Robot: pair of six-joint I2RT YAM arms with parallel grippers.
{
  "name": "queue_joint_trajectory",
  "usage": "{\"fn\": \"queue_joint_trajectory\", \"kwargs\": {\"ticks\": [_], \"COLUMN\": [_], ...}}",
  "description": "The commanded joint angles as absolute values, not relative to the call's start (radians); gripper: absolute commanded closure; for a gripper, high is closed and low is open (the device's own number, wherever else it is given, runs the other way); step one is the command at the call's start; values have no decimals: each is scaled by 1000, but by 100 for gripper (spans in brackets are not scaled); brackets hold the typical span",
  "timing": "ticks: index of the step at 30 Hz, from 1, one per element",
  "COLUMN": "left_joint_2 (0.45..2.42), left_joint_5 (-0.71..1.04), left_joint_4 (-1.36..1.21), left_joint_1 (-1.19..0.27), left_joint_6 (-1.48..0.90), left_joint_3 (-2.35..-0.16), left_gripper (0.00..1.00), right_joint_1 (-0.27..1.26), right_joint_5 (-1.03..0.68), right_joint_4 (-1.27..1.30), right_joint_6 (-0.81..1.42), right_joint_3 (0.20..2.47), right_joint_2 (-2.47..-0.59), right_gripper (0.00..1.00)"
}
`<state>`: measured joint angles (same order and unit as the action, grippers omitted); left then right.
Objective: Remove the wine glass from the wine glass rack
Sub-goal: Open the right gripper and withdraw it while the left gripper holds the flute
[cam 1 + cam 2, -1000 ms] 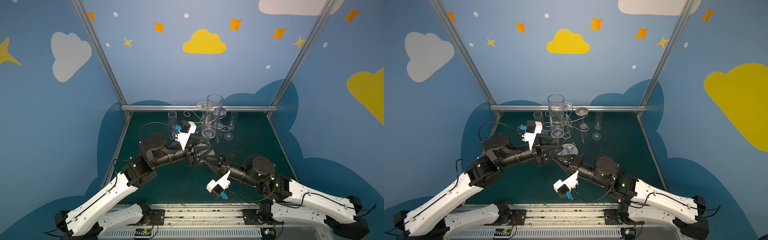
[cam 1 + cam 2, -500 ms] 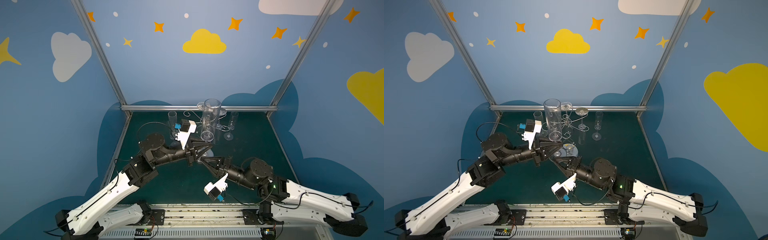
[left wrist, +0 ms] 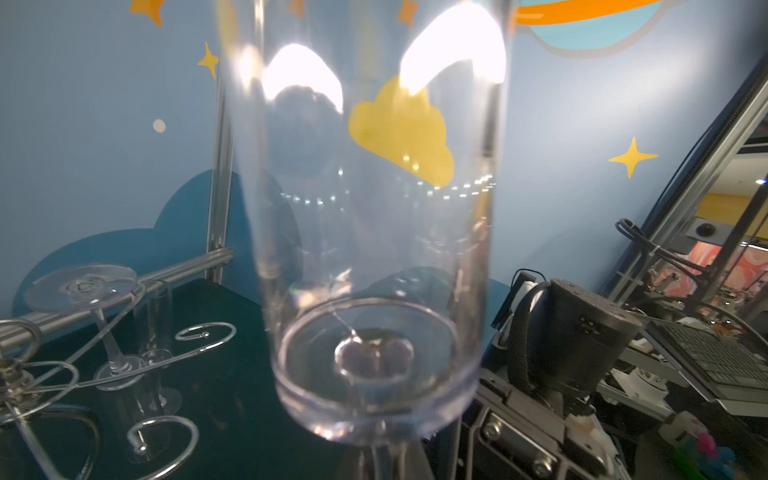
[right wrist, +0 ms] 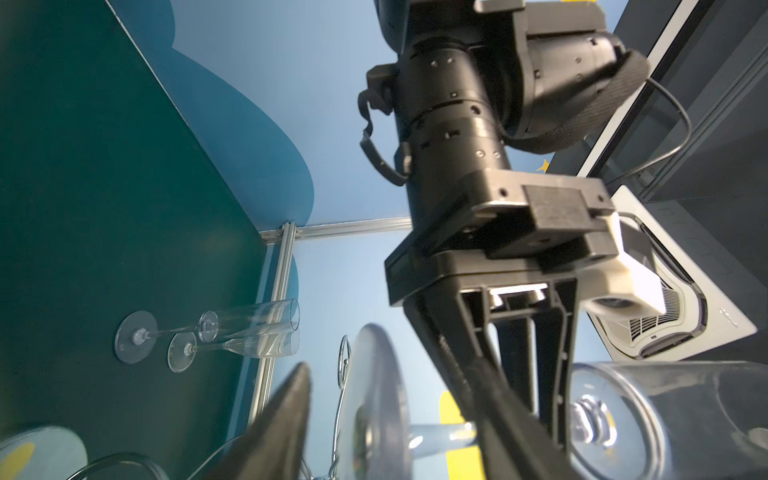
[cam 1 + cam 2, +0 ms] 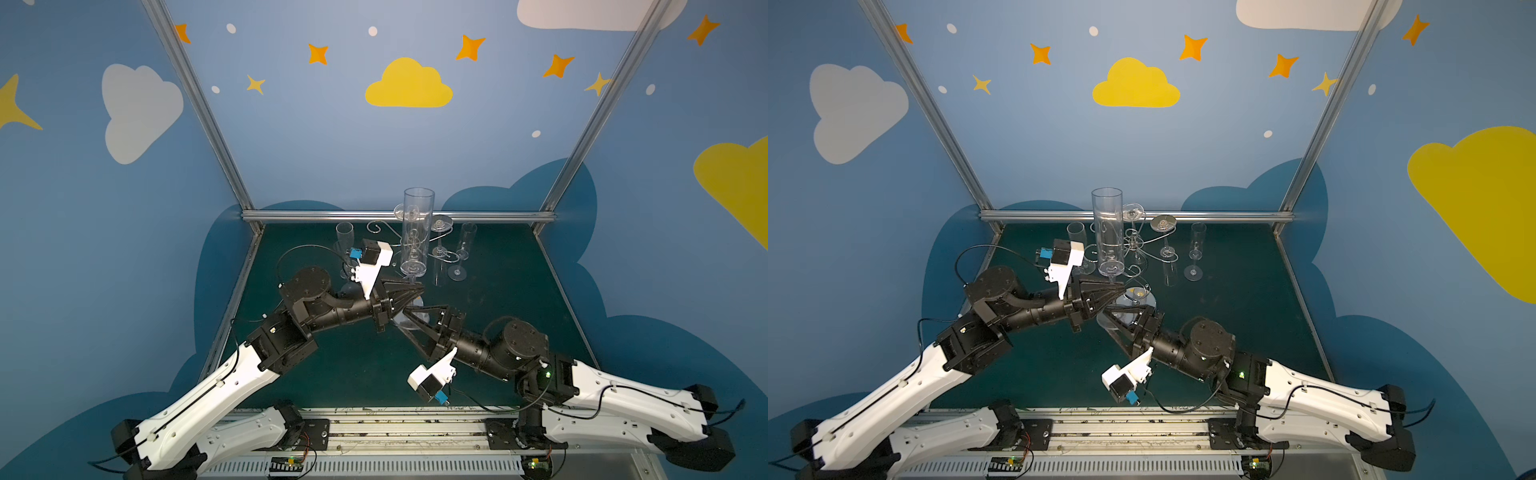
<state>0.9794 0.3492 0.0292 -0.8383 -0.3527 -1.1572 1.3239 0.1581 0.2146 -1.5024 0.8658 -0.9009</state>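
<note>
HANDOVER ALOFT: The left gripper (image 5: 417, 287) is pinched tight on the thin stem of a clear wine glass (image 5: 417, 237), holding it upright, bowl up, in the air over the middle of the green table (image 5: 519, 291). The stem likely gives the narrow jaws a surer bite than the slick bowl would. The right gripper (image 5: 402, 318) stands spread wide astride the glass's foot, bearing none of it. The chrome wine glass rack (image 5: 1133, 243) stands just behind, toward the table's far edge. In the left wrist view its scroll arms (image 3: 203, 336) lie apart from the held glass, and a spare flute (image 3: 79, 286) hangs inverted there.
</note>
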Motion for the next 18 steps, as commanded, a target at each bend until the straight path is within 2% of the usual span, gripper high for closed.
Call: {"fn": "queue_joint_trajectory", "kwargs": {"ticks": [1, 12, 18], "left_joint_2": [947, 922, 903], "left_joint_5": [326, 277, 244], "left_joint_4": [17, 49, 80], "left_joint_1": [-842, -842, -842], "left_joint_6": [-354, -312, -258], "left_joint_3": [-1139, -1127, -1122], "left_gripper": [97, 97, 97], "right_joint_1": [1330, 1330, 1329], "right_joint_5": [158, 97, 70], "right_joint_4": [323, 312, 226], "right_joint_6": [-1468, -1375, -1207], "right_joint_3": [845, 850, 911], "right_joint_2": [-879, -800, -750], "right_gripper": [4, 4, 4]}}
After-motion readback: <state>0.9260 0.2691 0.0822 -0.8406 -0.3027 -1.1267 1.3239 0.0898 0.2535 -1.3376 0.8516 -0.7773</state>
